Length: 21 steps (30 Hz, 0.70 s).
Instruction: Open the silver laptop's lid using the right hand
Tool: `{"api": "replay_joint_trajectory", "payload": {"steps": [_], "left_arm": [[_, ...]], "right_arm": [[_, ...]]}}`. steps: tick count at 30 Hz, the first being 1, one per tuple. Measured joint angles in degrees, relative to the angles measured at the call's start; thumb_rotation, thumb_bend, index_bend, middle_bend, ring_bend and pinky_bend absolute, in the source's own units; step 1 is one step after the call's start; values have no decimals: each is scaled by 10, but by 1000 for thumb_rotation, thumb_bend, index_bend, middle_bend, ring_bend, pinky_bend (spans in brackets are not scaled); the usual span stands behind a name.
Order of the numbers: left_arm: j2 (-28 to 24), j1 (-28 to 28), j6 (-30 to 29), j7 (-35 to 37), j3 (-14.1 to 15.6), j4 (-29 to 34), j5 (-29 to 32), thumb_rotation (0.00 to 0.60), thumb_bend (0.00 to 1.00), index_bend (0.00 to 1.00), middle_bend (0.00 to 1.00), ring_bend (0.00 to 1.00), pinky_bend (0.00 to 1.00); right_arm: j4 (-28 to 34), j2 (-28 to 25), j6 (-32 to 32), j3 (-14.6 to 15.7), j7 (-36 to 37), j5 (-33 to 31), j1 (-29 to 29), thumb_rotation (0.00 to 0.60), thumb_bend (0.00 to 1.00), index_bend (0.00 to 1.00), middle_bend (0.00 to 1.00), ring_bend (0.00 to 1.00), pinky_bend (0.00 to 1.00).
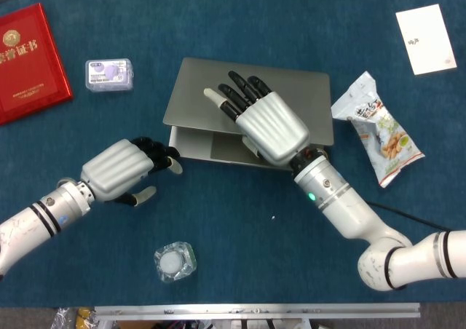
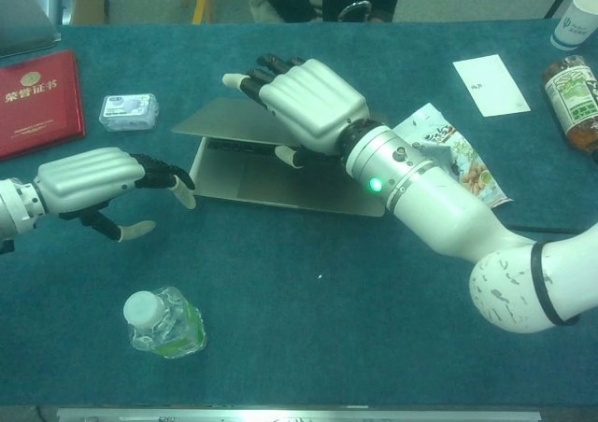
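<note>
The silver laptop lies mid-table with its lid raised a little off the base. My right hand grips the lid's front edge, fingers spread flat over the top and the thumb tucked under it. My left hand holds nothing. It hovers low at the base's front left corner with its fingers loosely curved, and its fingertips reach that corner; I cannot tell whether they touch it.
A red certificate book and a small plastic box lie at the far left. A snack bag sits just right of the laptop, a white card beyond it. A water bottle lies near the front edge.
</note>
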<state>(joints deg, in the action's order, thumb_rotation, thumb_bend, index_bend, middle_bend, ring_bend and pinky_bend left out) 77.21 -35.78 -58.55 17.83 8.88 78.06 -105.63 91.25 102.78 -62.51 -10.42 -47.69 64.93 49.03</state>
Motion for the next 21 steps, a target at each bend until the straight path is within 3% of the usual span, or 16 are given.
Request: {"api": "replay_joint_trajectory", "payload": {"steps": [8, 21], "left_arm": [[14, -13, 13, -7, 6, -11, 7, 600, 416, 196, 105, 117, 185], [38, -35, 43, -18, 7, -24, 29, 600, 417, 191, 97, 108, 184]], "right_arm": [[-2, 1, -1, -1, 0, -4, 2, 600, 287, 102, 163, 31, 189], [-6, 1, -1, -2, 2, -8, 5, 600, 287, 102, 163, 31, 189]]}}
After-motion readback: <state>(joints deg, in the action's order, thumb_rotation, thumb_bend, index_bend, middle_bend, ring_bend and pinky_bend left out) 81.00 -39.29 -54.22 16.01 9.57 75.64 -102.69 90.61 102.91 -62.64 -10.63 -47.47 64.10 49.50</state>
